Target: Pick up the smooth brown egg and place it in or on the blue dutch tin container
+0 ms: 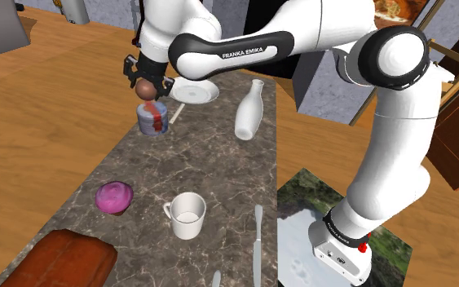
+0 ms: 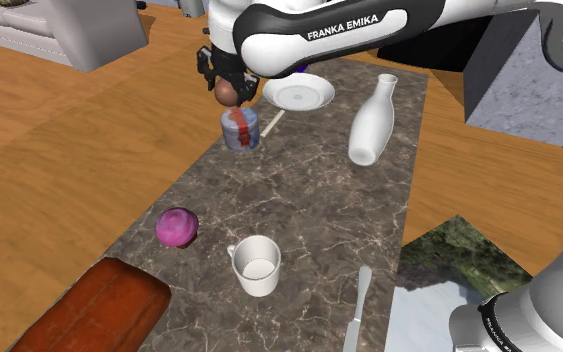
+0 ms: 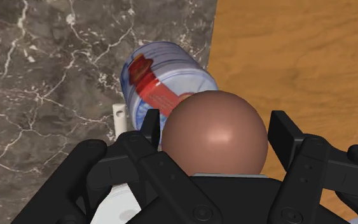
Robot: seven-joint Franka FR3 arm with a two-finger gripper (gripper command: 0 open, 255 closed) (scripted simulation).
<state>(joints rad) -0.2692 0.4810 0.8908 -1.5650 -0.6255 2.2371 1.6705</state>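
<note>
The black gripper (image 3: 216, 122) is pinching the smooth brown egg (image 3: 214, 133) between its two fingers (image 3: 151, 121), one pressing on each side of the shell; the egg is hanging in the air, clear of the dark marble tabletop (image 1: 219, 167), just above the blue tin (image 1: 152, 119) with the red stripe down its side; in the shoulder view the egg is sitting almost directly over the tin's top, while in the wrist view the tin is showing beyond the egg and a little toward one finger, so the alignment is looking close but perhaps not exact; the pick-up is therefore reading as done and the carry as nearly done; what is remaining, by this judgement, is lowering the egg onto the tin and spreading the fingers; the tin is standing upright near the table's edge, just beside a white plate (image 1: 193, 92), with a white bottle (image 1: 249, 110) well apart.
</note>
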